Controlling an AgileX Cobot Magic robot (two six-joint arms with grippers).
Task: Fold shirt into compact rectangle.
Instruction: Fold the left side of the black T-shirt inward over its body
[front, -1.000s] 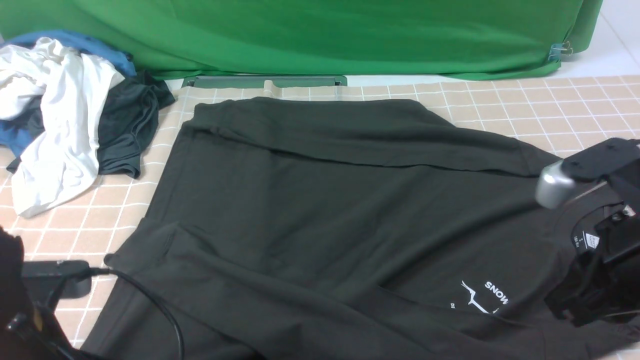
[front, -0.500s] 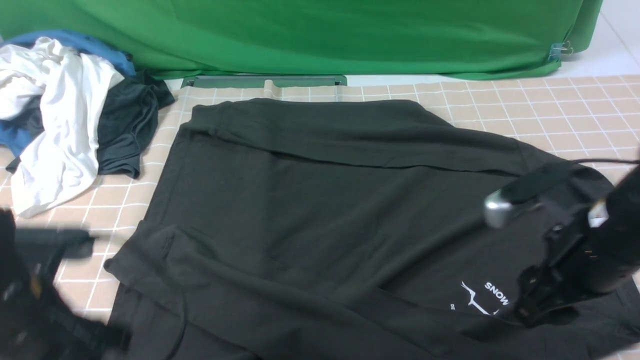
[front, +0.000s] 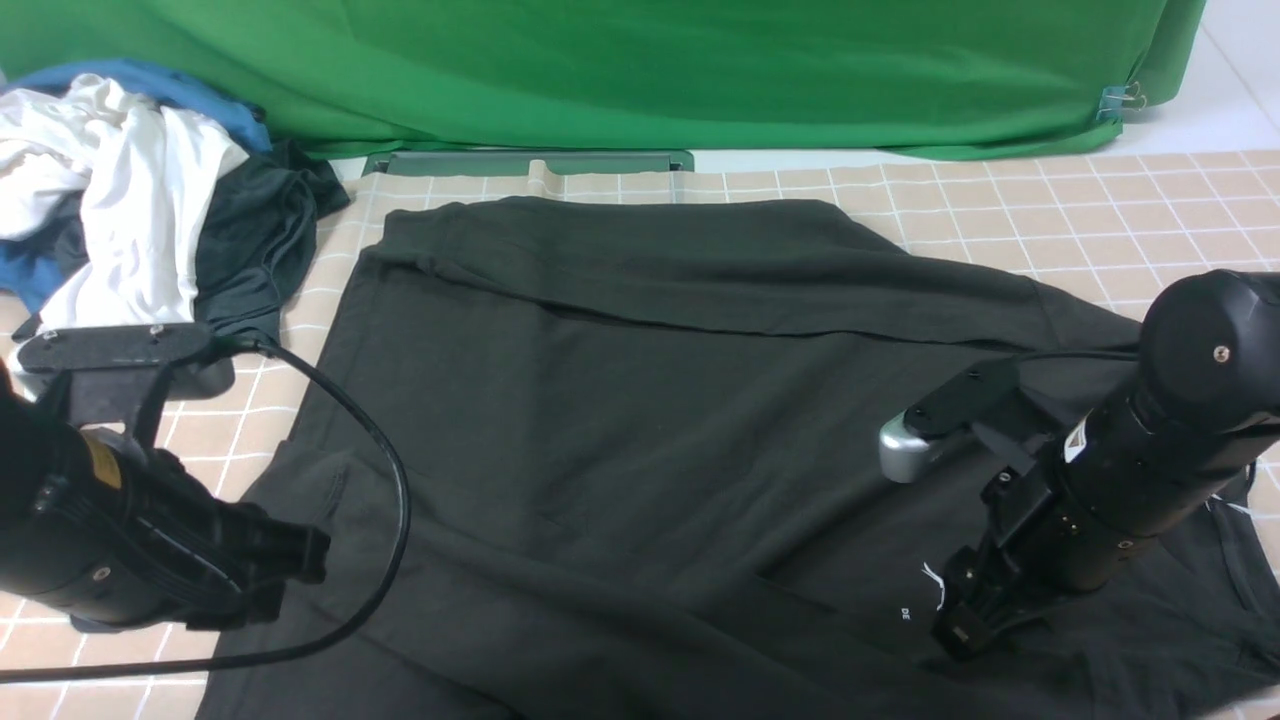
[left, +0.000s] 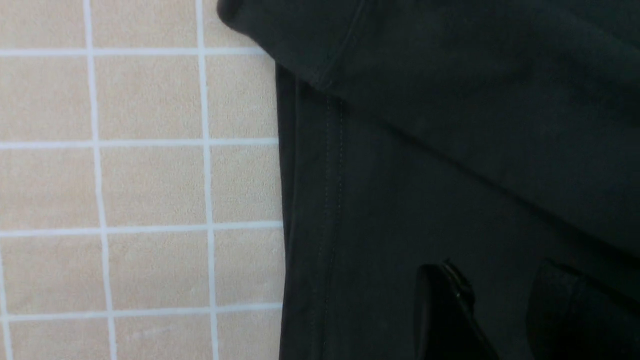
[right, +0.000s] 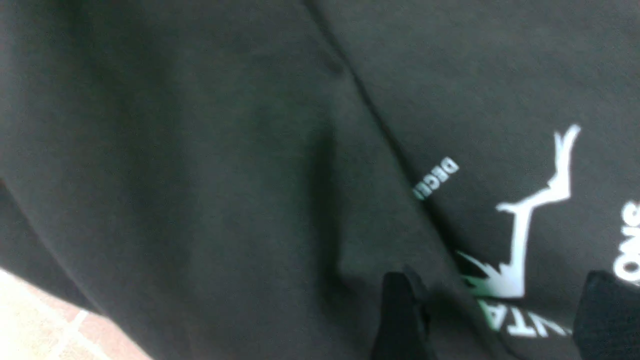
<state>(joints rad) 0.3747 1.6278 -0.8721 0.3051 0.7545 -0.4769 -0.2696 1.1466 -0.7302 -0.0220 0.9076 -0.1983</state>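
The table (front: 1100, 200), covered in a peach checked cloth, carries the shirt (front: 640, 400) across most of its middle, from near the far edge down to the near edge. A heap of white, blue and dark clothes (front: 130, 220) sits at the far left corner. The folding looks only begun: a band along the shirt's far side lies turned over the body, and a slanting crease crosses the near part. The outline is wide and irregular, so by my reckoning the main folds and the final squaring are yet to be done. The right gripper (front: 958, 630) points down at the chest area near the right end, its fingers (right: 400, 320) spread wide on either side of the white print (right: 530, 235) and grasping nothing. Whether the tips touch the fabric I cannot tell. The left gripper (front: 300, 560) hangs over the shirt's left side beside the stitched hem (left: 310, 200), jaws moderately parted and empty.
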